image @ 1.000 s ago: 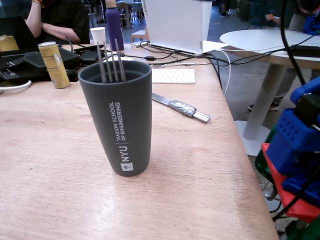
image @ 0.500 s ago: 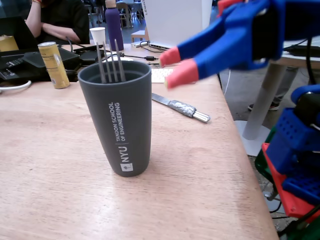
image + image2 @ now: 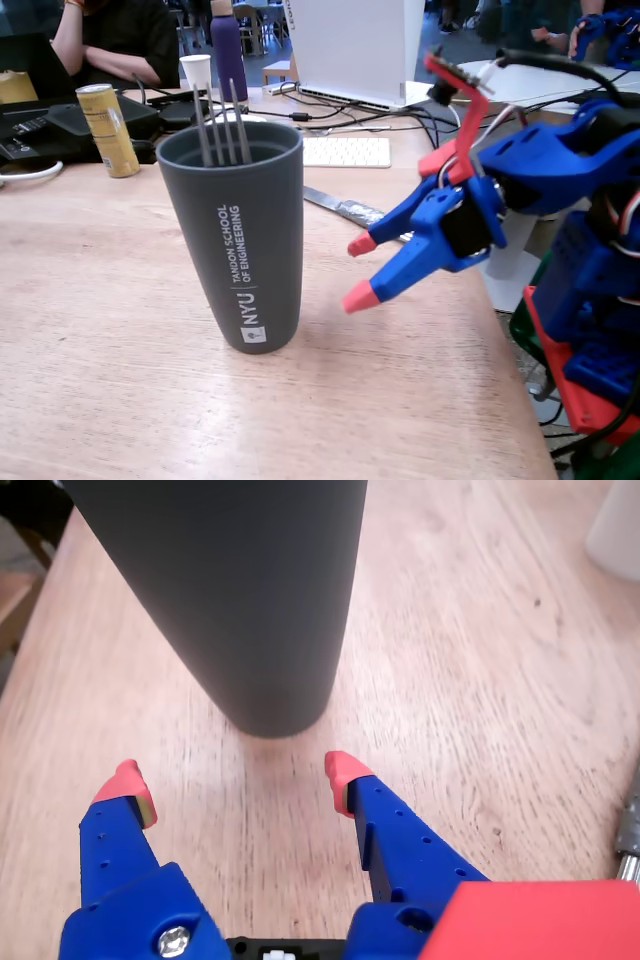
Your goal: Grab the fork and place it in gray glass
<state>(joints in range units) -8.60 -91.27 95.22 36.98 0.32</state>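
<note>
Beside the gray glass, jaws have dropped lower, spread.

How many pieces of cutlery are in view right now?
2. A slim silver metal fork stands tines-up inside the tall dark gray tumbler. A foil-handled flat-bladed knife lies on the table behind the blue gripper, partly hidden. More could be hidden.

Even, bright indoor light, soft shadows, mild blur, no glare.
</note>
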